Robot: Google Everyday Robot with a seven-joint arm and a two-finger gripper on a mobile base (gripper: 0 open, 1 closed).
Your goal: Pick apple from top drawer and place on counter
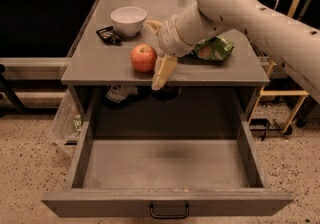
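The red apple point(143, 58) rests on the grey counter point(100, 68), near its front edge. My gripper point(157, 50) is just right of the apple, open, with one pale finger point(163, 71) hanging past the counter's front edge and the other point(152, 26) behind the apple. The fingers do not close on the apple. The top drawer point(165, 165) is pulled fully out below, its grey inside bare but for dark packets at the back, with a dark handle point(169, 211) on its front.
A white bowl point(128, 19) and a dark packet point(108, 35) sit at the counter's back left. A green snack bag point(215, 48) lies under my arm to the right. A plastic bag point(65, 118) lies on the floor to the left; a yellow frame point(280, 113) stands to the right.
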